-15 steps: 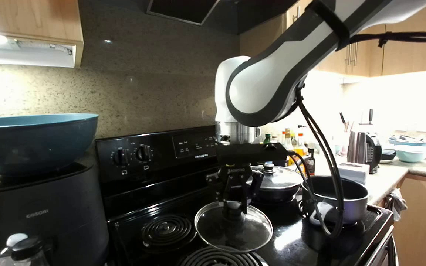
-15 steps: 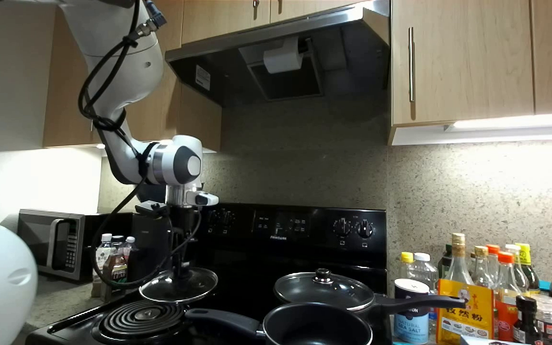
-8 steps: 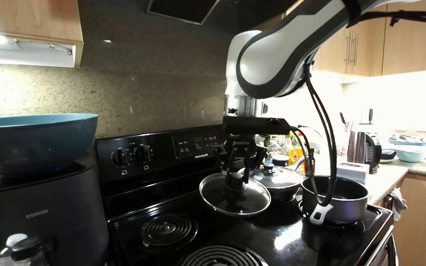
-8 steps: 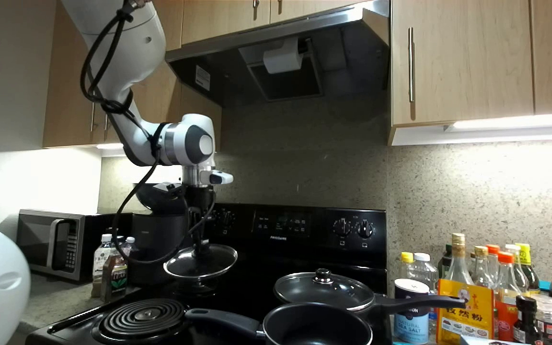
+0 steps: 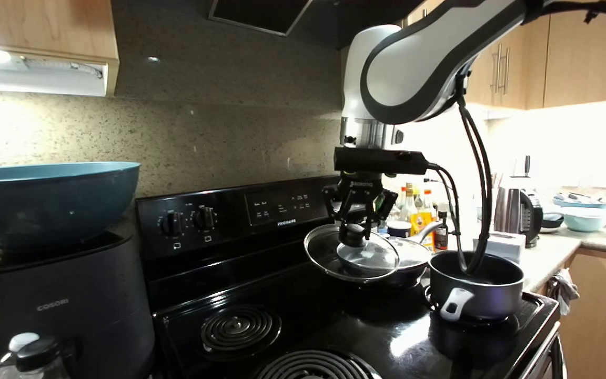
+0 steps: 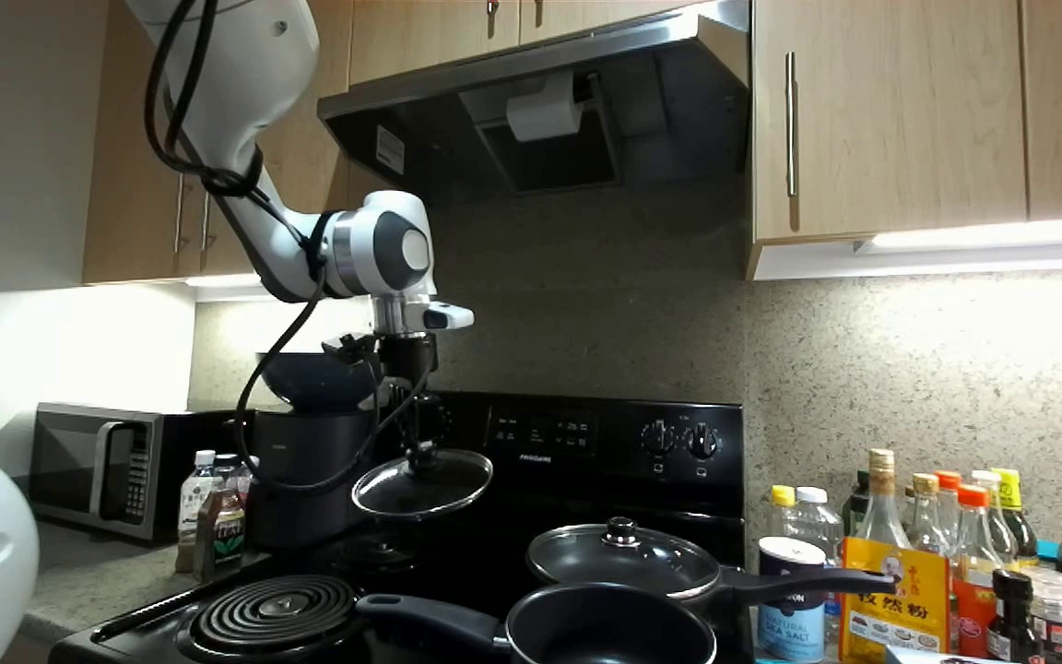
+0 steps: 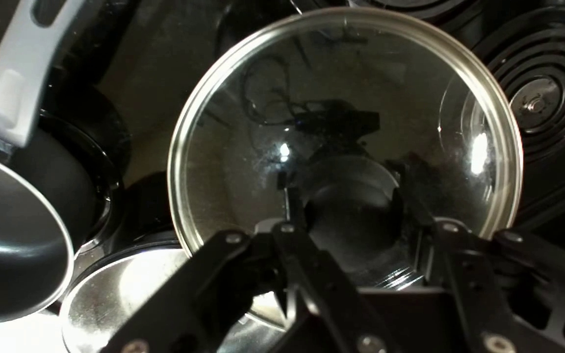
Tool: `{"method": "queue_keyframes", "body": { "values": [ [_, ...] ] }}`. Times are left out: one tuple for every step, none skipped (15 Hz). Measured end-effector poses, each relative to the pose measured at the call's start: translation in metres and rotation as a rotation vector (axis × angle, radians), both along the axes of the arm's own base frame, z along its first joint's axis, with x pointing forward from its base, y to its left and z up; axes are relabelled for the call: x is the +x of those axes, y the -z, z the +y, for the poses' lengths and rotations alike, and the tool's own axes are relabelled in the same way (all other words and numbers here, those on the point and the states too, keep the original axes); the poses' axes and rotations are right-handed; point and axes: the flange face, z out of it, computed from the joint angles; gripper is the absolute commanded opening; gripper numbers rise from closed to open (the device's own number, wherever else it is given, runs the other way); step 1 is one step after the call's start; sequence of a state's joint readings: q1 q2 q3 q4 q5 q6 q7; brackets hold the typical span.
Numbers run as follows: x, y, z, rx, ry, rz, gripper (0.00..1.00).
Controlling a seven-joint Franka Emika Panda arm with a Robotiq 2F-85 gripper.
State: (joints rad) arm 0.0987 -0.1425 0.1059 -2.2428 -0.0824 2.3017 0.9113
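Hanging tilted directly beneath the claw (image 5: 355, 232), the glass lid (image 5: 352, 263) is pinched by its knob (image 7: 353, 225) and held clear above the black surface (image 5: 324, 322).

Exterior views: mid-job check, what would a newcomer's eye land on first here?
The glass lid comes first: the gripper holds it by the knob above the black stove. Next, the big blue bowl sits on the Cosori air fryer at an exterior view's left edge. A yellow spice pouch stands before bottles at lower right in an exterior view.
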Motion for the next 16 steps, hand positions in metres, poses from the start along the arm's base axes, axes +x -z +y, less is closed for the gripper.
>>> {"method": "queue_keyframes", "body": {
  "values": [
    [0.0, 0.0, 0.0, 0.0, 0.001, 0.0, 0.48],
    [0.0, 0.0, 0.0, 0.0, 0.001, 0.0, 0.23],
    [0.0, 0.0, 0.0, 0.0, 0.001, 0.0, 0.23],
    [0.0, 0.001, 0.0, 0.0, 0.001, 0.002, 0.23],
    [0.001, 0.003, 0.0, 0.0, 0.001, 0.006, 0.23],
    [0.001, 0.004, -0.002, -0.001, 0.005, 0.008, 0.23],
    [0.002, 0.005, -0.006, 0.0, 0.012, 0.01, 0.23],
    [0.003, 0.004, -0.013, 0.0, 0.026, 0.01, 0.23],
    [0.003, 0.002, -0.023, 0.0, 0.045, 0.011, 0.23],
    [0.003, 0.001, -0.034, -0.002, 0.069, 0.012, 0.23],
    [0.002, -0.001, -0.048, -0.006, 0.099, 0.014, 0.23],
    [-0.002, -0.002, -0.061, -0.011, 0.132, 0.016, 0.23],
    [-0.006, -0.003, -0.075, -0.015, 0.168, 0.018, 0.23],
    [-0.012, -0.003, -0.088, -0.013, 0.208, 0.018, 0.23],
    [-0.018, -0.003, -0.099, -0.009, 0.248, 0.017, 0.23],
    [-0.023, -0.004, -0.11, 0.0, 0.293, 0.009, 0.48]
  ]
}}
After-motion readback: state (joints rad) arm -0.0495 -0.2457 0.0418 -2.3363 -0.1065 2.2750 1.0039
